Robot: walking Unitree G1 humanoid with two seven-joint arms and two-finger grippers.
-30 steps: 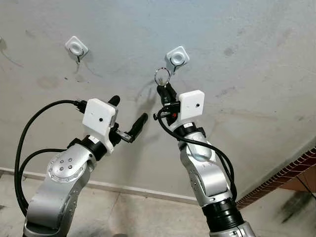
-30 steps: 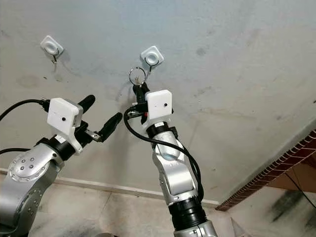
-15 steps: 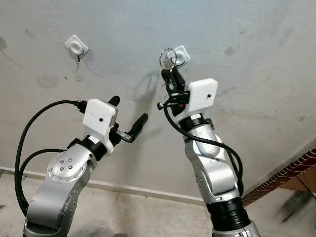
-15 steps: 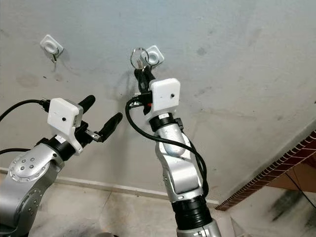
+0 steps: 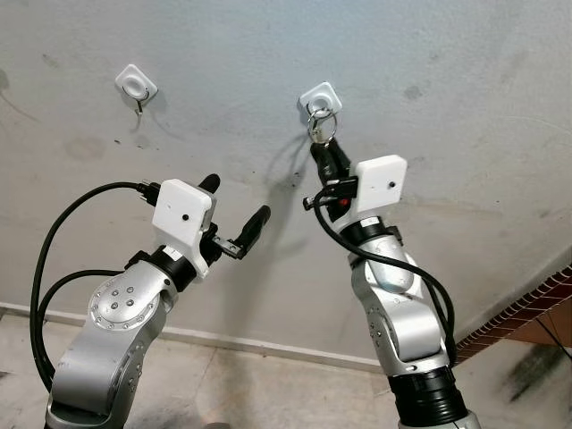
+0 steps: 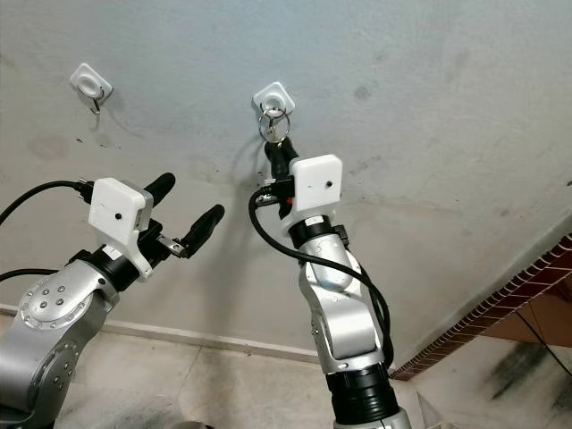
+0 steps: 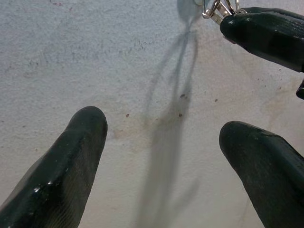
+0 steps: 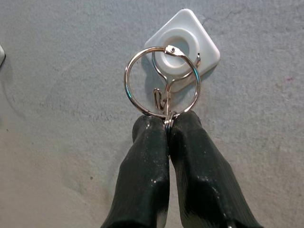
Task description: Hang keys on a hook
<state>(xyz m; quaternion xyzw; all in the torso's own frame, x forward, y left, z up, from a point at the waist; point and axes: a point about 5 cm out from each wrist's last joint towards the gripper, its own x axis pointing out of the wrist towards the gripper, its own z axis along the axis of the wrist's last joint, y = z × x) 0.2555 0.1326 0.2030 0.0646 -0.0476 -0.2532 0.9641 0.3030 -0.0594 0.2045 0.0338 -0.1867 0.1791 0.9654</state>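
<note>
A silver key ring [image 8: 127, 83] is pinched at its lower edge by my right gripper [image 8: 167, 121], which is shut on it and raised to the wall. The ring lies against the white square hook plate [image 8: 205, 47], and the wire hook [image 8: 162, 98] sits inside the ring's circle. In the left eye view the ring [image 5: 322, 117] hangs just below the plate [image 5: 321, 96], with the right gripper [image 5: 324, 148] right under it. My left gripper [image 5: 235, 198] is held open lower and to the left, with nothing between its fingers [image 7: 78, 147].
A second white hook [image 5: 136, 84] is fixed to the grey wall [image 5: 465, 80] further left, bare. A black cable [image 5: 40, 268] loops off my left arm. A skirting board [image 5: 268, 347] runs along the floor, and a brick-patterned edge [image 5: 527, 308] rises at the lower right.
My right gripper lifted the ring up beside the hook plate, then shifted right and lowered it over the wire hook. The left arm has hardly moved.
</note>
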